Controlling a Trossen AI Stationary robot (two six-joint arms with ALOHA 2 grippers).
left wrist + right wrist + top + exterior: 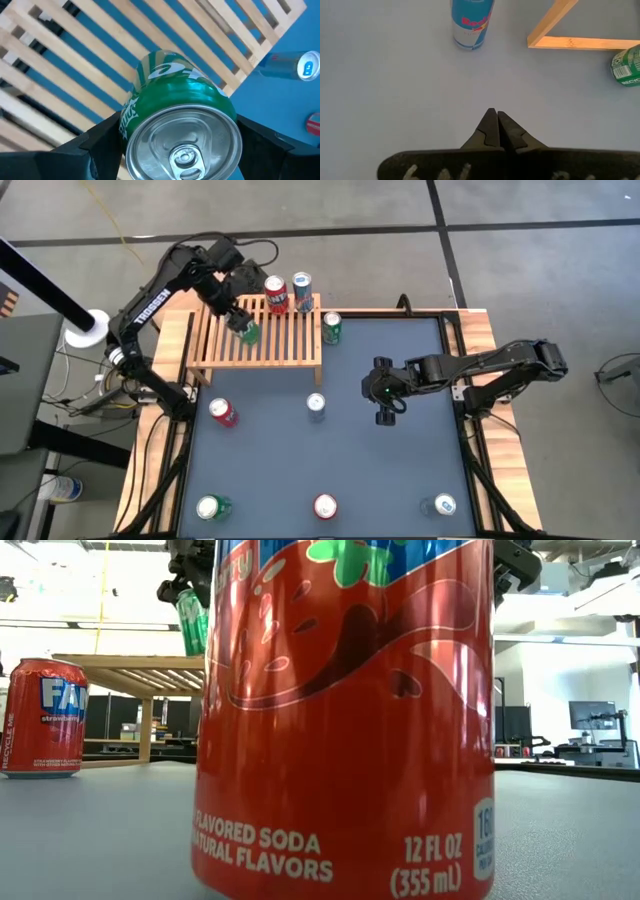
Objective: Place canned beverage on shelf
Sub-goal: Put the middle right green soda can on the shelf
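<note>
The shelf point(262, 332), a low rack of light wooden slats, stands at the table's far left. A red can point(275, 293) and a blue can point(302, 290) stand on its far right part. My left gripper point(243, 323) is over the slats, shut on a green can point(180, 125); the low view shows this can point(192, 622) close above the shelf top point(140, 662). My right gripper point(386, 402) is shut with nothing in it, over the bare table right of the middle, its tips point(496, 122) close together. My left gripper pinches the green can's side wall near its top rim point(131, 131) between its two fingers point(102, 142), one on each side. The fingers come from above, slanting down. The can hangs roughly upright, lid up, over the slats; whether its bottom touches them I cannot tell.
A second green can point(332, 327) stands on the table just right of the shelf. A slim blue can point(316, 404) and a red can point(222, 411) stand mid-table. Along the near edge stand a green can point(212, 507), a red can point(325, 506) and a blue can point(443, 505).
</note>
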